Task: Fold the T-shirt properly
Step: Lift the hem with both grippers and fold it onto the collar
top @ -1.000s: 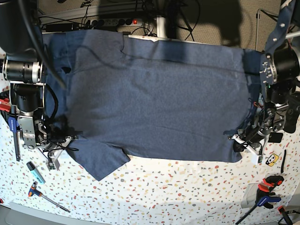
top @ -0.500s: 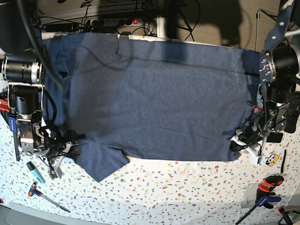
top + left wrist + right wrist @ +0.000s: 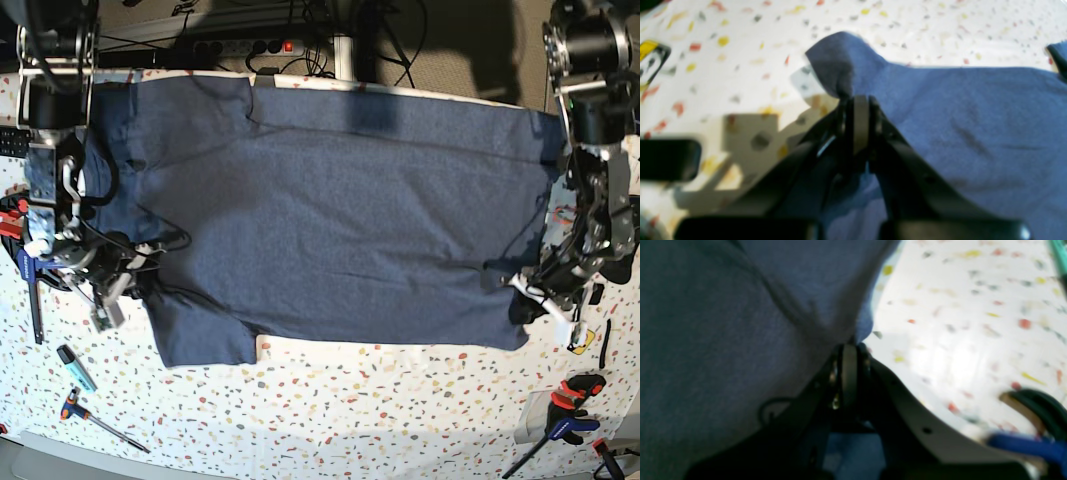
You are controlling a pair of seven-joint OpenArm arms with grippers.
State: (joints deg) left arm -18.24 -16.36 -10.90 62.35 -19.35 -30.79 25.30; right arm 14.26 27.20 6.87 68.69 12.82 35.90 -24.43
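Observation:
The navy-blue T-shirt [image 3: 330,210] lies spread flat across the speckled table, plain side up, one short sleeve at the lower left [image 3: 205,335]. My right gripper [image 3: 135,268], on the left of the base view, is shut on the shirt's edge by that sleeve; the right wrist view shows the closed jaws [image 3: 848,348] pinching the T-shirt [image 3: 723,323]. My left gripper [image 3: 522,290], on the right of the base view, is shut on the shirt's lower right hem corner; in the left wrist view [image 3: 857,100] the T-shirt corner [image 3: 840,63] bunches up above the jaws.
A teal marker [image 3: 75,367] and a red-handled hex key [image 3: 85,410] lie at the front left. Clamps [image 3: 570,400] and a yellow sticker [image 3: 580,340] are at the front right. A power strip and cables [image 3: 240,45] sit behind the table's back edge.
Both arms have risen. My right gripper has moved up and back with the fabric, and the lower left sleeve now hangs squarer. The left gripper still holds its corner, slightly shifted.

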